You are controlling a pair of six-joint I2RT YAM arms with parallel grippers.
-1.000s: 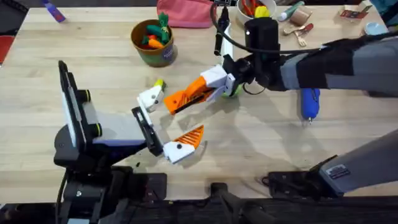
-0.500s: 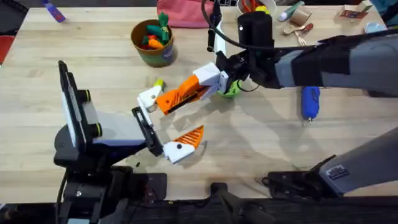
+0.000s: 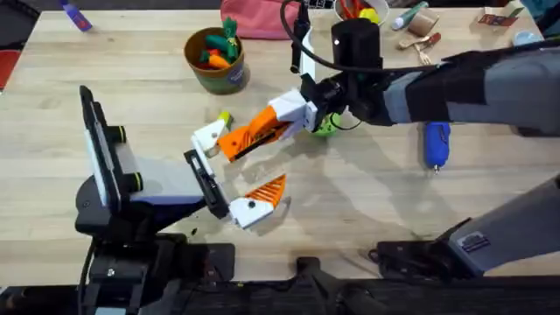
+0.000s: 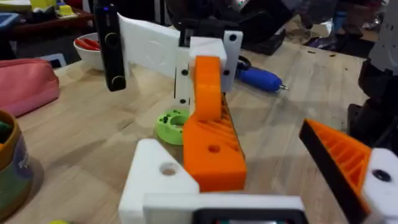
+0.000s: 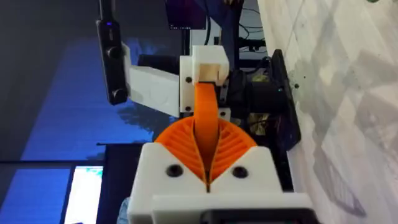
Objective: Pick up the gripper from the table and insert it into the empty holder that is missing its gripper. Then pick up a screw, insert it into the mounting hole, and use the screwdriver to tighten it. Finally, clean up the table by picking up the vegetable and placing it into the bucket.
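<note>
Holding the gripper (image 3: 249, 136) clamped in right gripper (image 3: 262, 133) against the empty holder (image 3: 210, 137); left gripper (image 3: 229, 175) fingers apart. Risk: slight tilt jams the wedge or it slips.

Orange ribbed wedge (image 3: 252, 133), white holder block (image 3: 210, 137), blue screwdriver (image 3: 436, 144), green bucket (image 3: 215, 61) with tan rim, pink pouch (image 3: 261, 17), pale wood surface (image 3: 367, 188)
</note>
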